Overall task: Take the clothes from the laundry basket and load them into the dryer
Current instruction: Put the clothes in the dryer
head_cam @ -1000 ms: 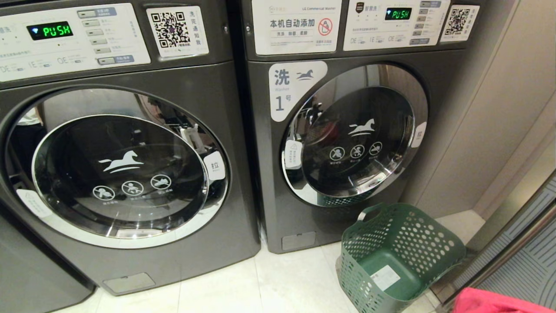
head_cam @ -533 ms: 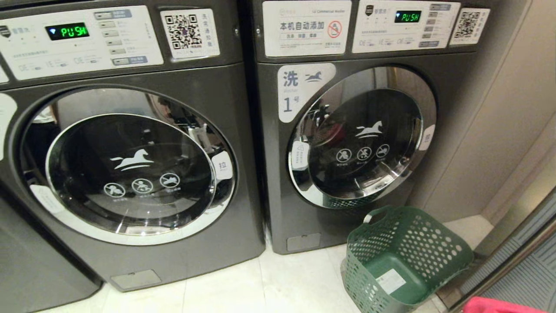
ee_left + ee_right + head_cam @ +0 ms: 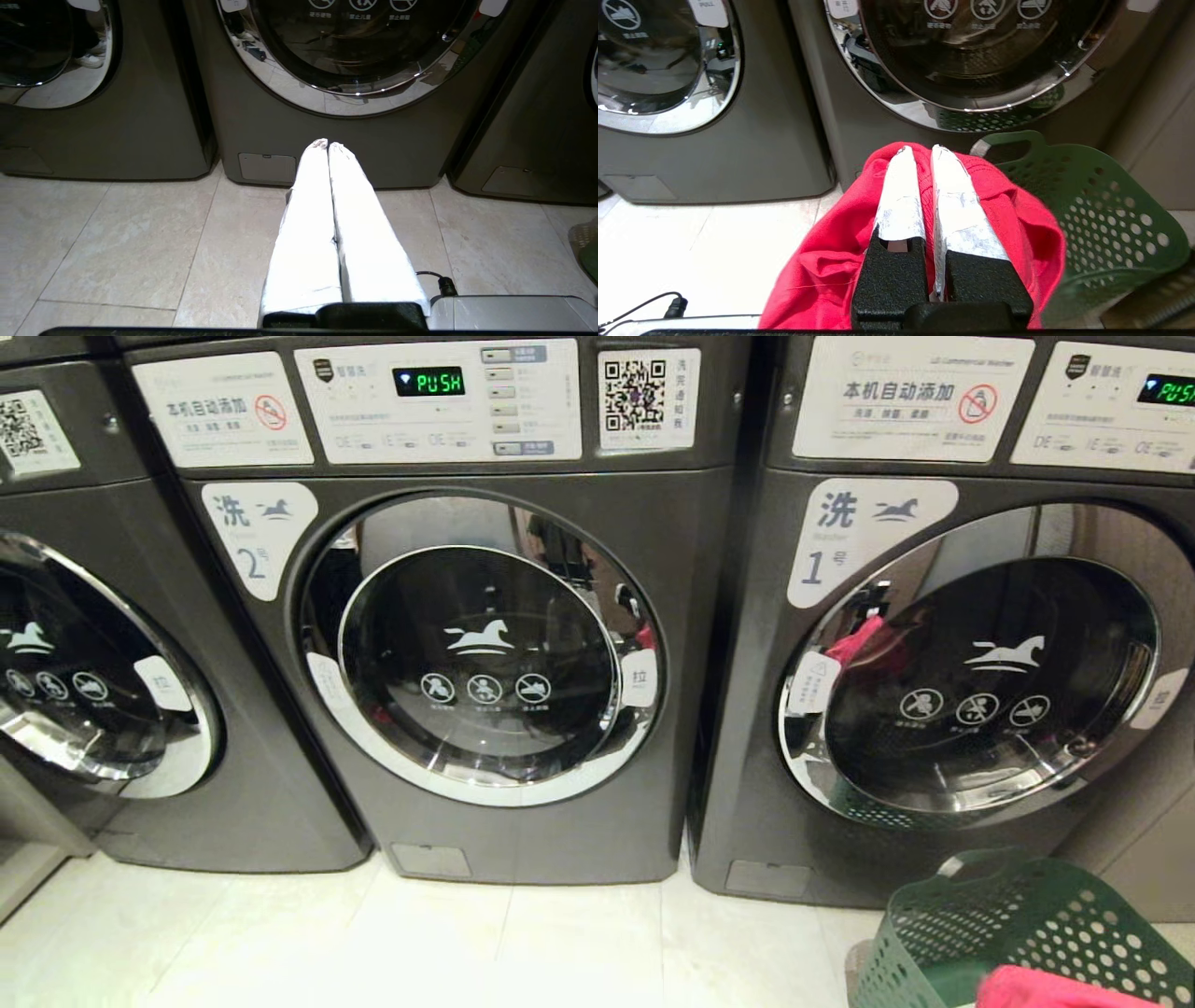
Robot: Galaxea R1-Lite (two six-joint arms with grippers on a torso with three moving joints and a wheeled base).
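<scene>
Before the row of grey front-loading machines, the right tool (image 3: pixel 919 148) is pinched on a red garment (image 3: pixel 831 261), its two taped fingers nearly together with the cloth bunched between and draped below them; the head view catches only a corner of that garment (image 3: pixel 1055 987) at the bottom right. Just beside it on the floor stands the green laundry basket (image 3: pixel 1046 924), in front of the machine marked 1 (image 3: pixel 747 784). What shows of the basket's inside looks bare, though much of it is cut off or hidden by the cloth, so I cannot tell whether more clothes wait there. Every door in sight is closed: the door of machine 1 (image 3: pixel 980 663) and the door of machine 2 (image 3: pixel 481 649) both sit flush in their chrome rings. By my reading, the task is at an early stage: one piece is lifted, none is loaded, and a door has yet to be opened before the garment can go in. The left tool (image 3: pixel 328 145) is pressed together and empty, low over the floor tiles (image 3: pixel 117 242) and facing the base of a machine.
</scene>
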